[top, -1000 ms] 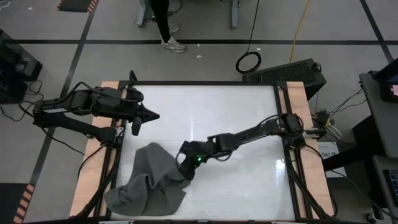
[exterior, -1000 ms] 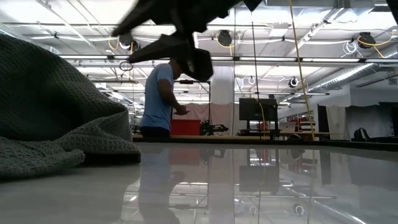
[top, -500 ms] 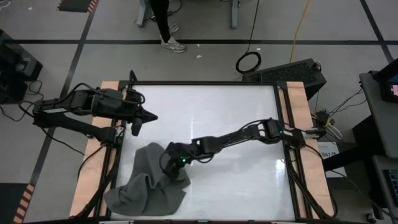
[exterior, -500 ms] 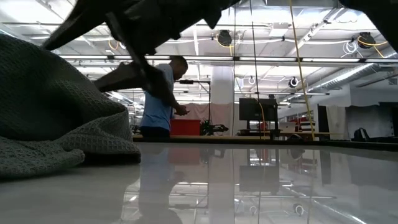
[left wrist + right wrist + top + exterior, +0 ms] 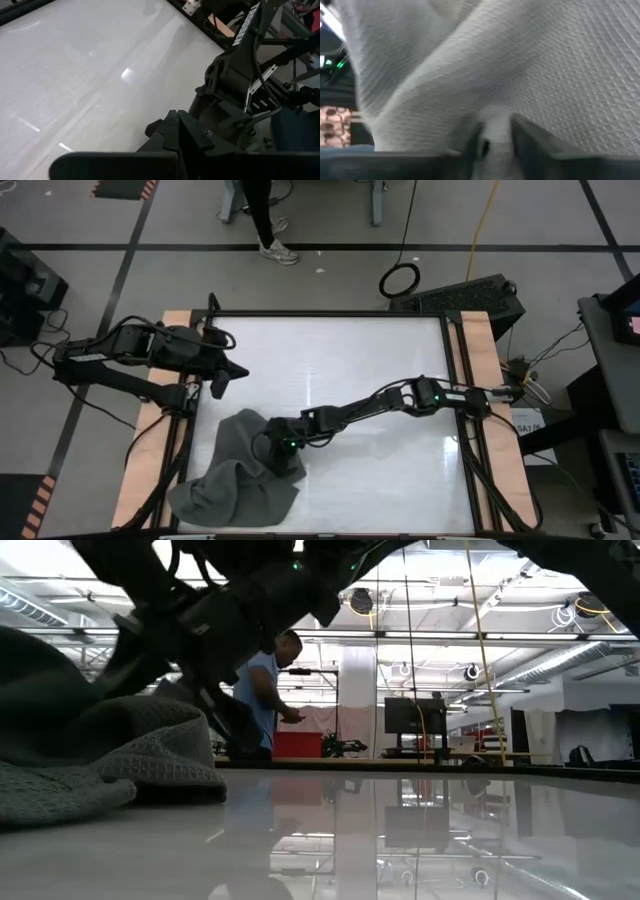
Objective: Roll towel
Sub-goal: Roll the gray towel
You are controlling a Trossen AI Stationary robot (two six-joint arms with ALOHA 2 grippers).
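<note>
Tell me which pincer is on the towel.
The right pincer: it is closed on a fold of the grey towel. The left pincer hangs shut, away from the cloth.

Towel (image 5: 235, 475) bunched on surface (image 5: 380, 370), w/ right fingers (image 5: 530, 137) either side of a fold. Left gripper (image 5: 238, 370) well apart, above bare surface beyond towel.

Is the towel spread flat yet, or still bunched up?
Bunched up. The towel lies in a crumpled heap with raised folds at the table's near left corner; the right gripper is pinching a fold of it.
</note>
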